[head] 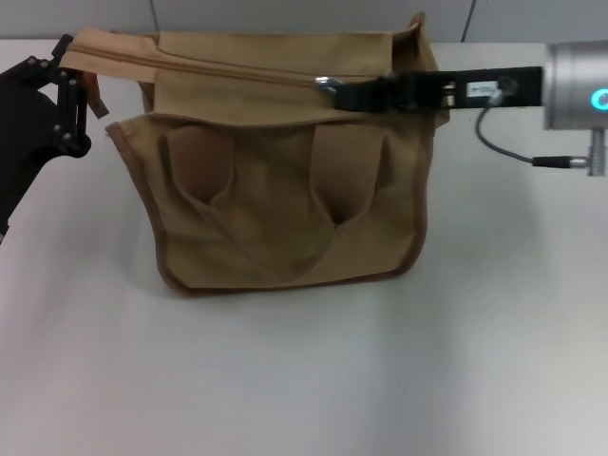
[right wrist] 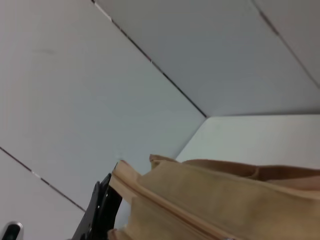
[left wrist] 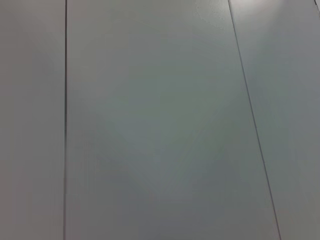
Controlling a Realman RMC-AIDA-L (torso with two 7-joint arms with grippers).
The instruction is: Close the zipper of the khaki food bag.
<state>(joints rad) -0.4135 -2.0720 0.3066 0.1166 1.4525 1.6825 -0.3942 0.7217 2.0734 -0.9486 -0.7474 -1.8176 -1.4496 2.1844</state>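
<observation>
Bare white table (head: 304, 380) fills the front of the head view; behind it stands the khaki food bag (head: 285, 209), handles facing the camera. Along its top runs the zipper (head: 218, 68), shut on the left stretch, its silver slider (head: 326, 85) about two thirds of the way across. The right gripper (head: 344, 93) reaches in from the right, fingertips pinched on the slider. The left gripper (head: 81, 100) is clamped on the bag's left top corner. To finish well, the right should probably pull straight along the zipper line towards the right end while the left keeps the fabric taut.

Left wrist view: only wall panels.

Right wrist view: the bag's top and the left gripper beyond it.
</observation>
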